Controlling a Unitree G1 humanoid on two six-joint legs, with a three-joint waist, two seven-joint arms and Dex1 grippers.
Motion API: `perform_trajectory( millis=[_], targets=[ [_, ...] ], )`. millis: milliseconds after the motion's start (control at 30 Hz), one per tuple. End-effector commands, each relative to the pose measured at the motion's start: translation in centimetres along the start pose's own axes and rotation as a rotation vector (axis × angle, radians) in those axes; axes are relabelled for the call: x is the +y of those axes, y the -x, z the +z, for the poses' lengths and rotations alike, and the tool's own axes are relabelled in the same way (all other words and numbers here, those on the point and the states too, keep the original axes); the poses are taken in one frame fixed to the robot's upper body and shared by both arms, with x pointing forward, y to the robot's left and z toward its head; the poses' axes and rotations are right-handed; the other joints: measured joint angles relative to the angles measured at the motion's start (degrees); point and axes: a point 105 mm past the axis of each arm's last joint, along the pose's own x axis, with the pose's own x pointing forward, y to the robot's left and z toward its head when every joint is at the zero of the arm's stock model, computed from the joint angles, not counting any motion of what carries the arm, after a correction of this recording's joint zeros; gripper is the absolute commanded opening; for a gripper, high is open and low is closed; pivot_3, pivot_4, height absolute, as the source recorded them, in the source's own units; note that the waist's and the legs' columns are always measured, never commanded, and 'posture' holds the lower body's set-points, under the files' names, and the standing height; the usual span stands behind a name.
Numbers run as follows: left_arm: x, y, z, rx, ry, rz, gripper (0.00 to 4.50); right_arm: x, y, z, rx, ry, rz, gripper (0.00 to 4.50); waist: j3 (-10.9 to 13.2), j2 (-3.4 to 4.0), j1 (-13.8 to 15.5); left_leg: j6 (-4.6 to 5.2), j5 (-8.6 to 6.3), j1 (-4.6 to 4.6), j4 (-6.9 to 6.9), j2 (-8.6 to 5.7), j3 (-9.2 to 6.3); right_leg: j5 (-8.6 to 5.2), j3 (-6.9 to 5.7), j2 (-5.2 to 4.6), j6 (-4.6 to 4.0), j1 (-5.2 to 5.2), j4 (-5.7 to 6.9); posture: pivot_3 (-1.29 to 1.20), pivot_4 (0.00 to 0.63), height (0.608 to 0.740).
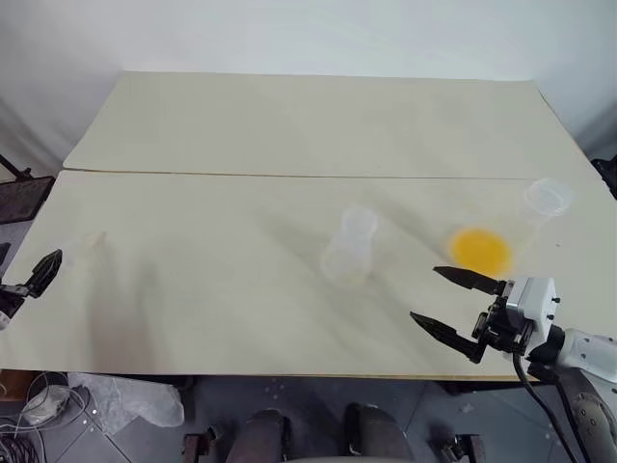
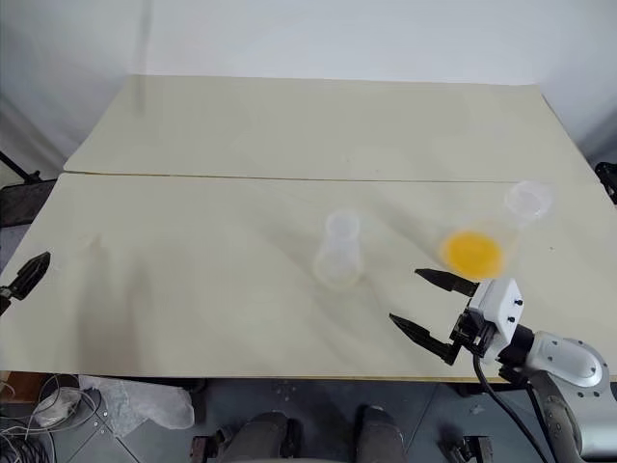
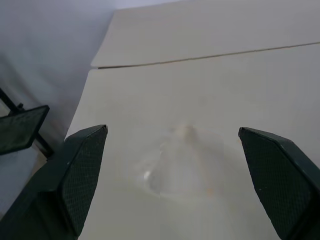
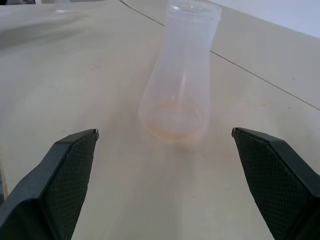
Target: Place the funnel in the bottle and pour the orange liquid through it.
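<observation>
no legible txt, no labels, no brands, no nos.

Matt cream table (image 1: 241, 125) surface looked smooth, bottle (image 1: 349, 246) and funnel (image 3: 177, 165) were clear, faintly glossy plastic, gripper fingers (image 4: 75, 170) showed black textured pads.

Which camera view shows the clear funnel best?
The left wrist view: the funnel lies large on the table between the open left gripper fingers. The eye views give only a faint smudge near the table's left edge.
</observation>
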Motion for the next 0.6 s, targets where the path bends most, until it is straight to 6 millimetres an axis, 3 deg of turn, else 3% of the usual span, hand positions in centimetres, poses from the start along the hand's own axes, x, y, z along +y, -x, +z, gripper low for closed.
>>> perform_trajectory(
  millis=[33,133,267,600],
  targets=[
    [-0.7,-0.9,-0.8,0.02,0.019,-0.031,4.47,0.3,-0.4,1.0,-0.028,0.025,0.017,4.5,0.0,0.0,0.1,0.0,0.0,0.0,0.0,-0.01,0.0,0.0,0.0,0.0,0.0,0.0,0.01,0.0,0.15,0.74],
    [-2.4,-2.9,-2.8,0.061,0.054,-0.096,4.47,0.0,-0.7,1.2,-0.027,0.032,0.021,4.5,0.0,0.02,0.2,0.01,0.01,0.0,0.01,-0.04,0.01,0.0,-0.02,0.0,0.0,0.0,0.04,0.0,0.15,0.74],
    [-4.0,-5.9,-3.0,0.046,0.055,-0.125,4.47,-0.5,-0.7,1.4,-0.023,0.047,0.018,4.5,0.0,-0.09,0.1,0.03,0.02,-0.02,0.01,-0.06,0.04,0.0,-0.31,0.05,0.0,-0.05,0.1,0.0,0.15,0.74],
    [-4.8,-7.8,-3.1,0.046,0.038,-0.154,4.47,-0.5,0.0,1.3,-0.006,0.051,-0.02,4.5,-0.1,-0.18,-0.2,0.06,0.01,-0.05,0.01,-0.04,0.36,0.0,-0.42,0.05,0.01,-0.29,0.3,0.0,0.15,0.74]
  ],
)
